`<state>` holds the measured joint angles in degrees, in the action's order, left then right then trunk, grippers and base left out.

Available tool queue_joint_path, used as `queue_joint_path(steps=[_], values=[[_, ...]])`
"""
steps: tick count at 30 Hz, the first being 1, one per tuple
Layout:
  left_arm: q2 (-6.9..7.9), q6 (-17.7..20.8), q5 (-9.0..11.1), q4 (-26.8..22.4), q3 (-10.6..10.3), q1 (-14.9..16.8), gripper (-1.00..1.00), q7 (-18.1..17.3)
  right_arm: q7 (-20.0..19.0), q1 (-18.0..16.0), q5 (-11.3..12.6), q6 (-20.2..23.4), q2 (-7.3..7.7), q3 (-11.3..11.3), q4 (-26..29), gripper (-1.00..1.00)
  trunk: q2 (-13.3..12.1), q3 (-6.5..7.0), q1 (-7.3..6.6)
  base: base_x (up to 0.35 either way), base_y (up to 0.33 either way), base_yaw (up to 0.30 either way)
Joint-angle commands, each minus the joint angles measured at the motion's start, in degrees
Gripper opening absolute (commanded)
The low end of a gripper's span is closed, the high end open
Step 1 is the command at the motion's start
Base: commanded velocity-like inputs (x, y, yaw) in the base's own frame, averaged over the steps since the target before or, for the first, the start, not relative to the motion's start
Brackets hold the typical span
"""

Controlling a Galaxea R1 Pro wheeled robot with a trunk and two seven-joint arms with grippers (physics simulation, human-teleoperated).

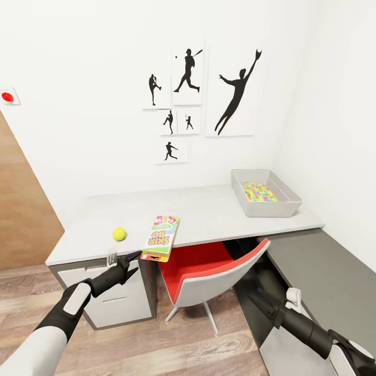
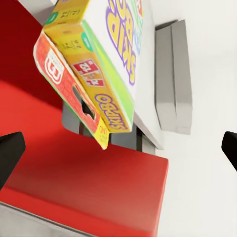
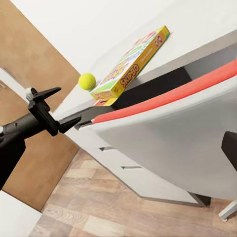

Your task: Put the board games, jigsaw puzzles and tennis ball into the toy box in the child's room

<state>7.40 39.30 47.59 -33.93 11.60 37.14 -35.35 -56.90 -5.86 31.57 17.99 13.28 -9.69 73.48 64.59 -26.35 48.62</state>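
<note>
I see the table (image 1: 209,209) ahead, pale grey top against the far wall. The toy box (image 1: 266,201) sits at the far right end of it, and a jigsaw puzzle (image 1: 259,191) with its coloured pieces lies flat inside. The board game (image 1: 161,238), the green-white Skip-Bo box, lies on the near edge of the table, its near end sticking out past the edge over the gap above the chair. The tennis ball (image 1: 119,234) is on the table just left of the board game, near the front edge, not touching it. A red-and-white chair (image 1: 214,274) is tucked under the table, right of the white drawers.

My left gripper (image 1: 125,261) is low in front of the table edge, just below and left of the overhanging end of the game box. Its fingers are spread wide and nothing is between them; in the left wrist view the two dark fingertips (image 2: 10,150) sit at opposite edges with the box (image 2: 94,64) above the gap, not touching. In the right wrist view I see the same left gripper (image 3: 52,111) open beside the chair back, with the ball (image 3: 87,81) and box (image 3: 133,61) on the table beyond.

My right gripper (image 1: 271,303) is low at the right, near the chair and the dark cabinet (image 1: 324,271). It is wide open, both fingertips show in its own wrist view
</note>
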Motion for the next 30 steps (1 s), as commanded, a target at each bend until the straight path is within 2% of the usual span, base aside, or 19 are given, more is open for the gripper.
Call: queue_joint_path(steps=[1, 6, 8, 13, 17, 20, 22, 26, 30], values=[[-0.02, 0.4, 0.1, 0.1, 0.2, 0.0, 1.00, -0.1, -0.1, 0.0, 0.4, 0.6, 0.02, 0.0, 0.0, 1.00, 0.0, -0.06, 0.00, 0.000, 0.000, 0.000], [-0.05, 0.3, 0.1, 0.2, 0.2, 0.0, 1.00, 0.0, -0.4, 0.0, 0.9, 0.6, 0.17, -0.3, -0.1, 1.00, 0.0, -0.06, 0.00, 0.000, 0.000, 0.000], [-0.12, 0.3, 0.1, 0.2, 0.2, 0.0, 1.00, 0.0, -0.6, 0.0, 1.1, 0.6, 0.38, -0.3, -0.2, 1.00, 0.8, -0.42, 0.44, 0.000, 0.000, 0.000], [-0.15, 0.3, 0.1, 0.2, 0.2, 0.0, 1.00, -0.1, -4.0, 0.0, 1.6, 0.7, 0.84, -0.5, -0.2, 1.00, 2.8, -1.32, 1.54, 0.000, 0.000, 0.000], [-0.16, 0.3, 0.1, 0.2, 0.2, 0.0, 1.00, -0.1, -12.3, 0.0, 2.0, 1.5, 0.99, -2.1, -0.1, 1.00, 4.4, -2.03, 2.42, 0.000, 0.000, 0.000], [-0.18, 0.3, 0.1, 0.2, 0.2, 0.0, 1.00, -0.1, -22.6, 0.0, 2.2, 3.6, 0.92, -5.1, -0.1, 1.00, 5.7, -2.57, 3.08, 0.000, 0.000, 0.000], [-0.19, 0.3, 0.1, 0.2, 0.2, 0.0, 1.00, -0.1, -27.2, 0.0, 2.3, 4.7, 0.81, -6.4, 0.0, 1.00, 6.5, -2.93, 3.51, 0.000, 0.000, 0.000], [-0.24, 0.3, 0.0, 0.2, 0.2, 0.0, 1.00, -0.2, -31.0, 0.0, 3.4, 8.0, 0.91, -7.7, 0.1, 1.00, 8.1, -3.65, 4.39, 0.000, 0.000, 0.000], [-0.42, 0.3, 0.0, 0.2, 0.1, 0.0, 1.00, -0.2, -32.0, 0.0, 5.0, 11.0, 1.02, -8.3, 0.2, 1.00, 9.7, -4.37, 5.27, 0.000, 0.000, 0.000]])
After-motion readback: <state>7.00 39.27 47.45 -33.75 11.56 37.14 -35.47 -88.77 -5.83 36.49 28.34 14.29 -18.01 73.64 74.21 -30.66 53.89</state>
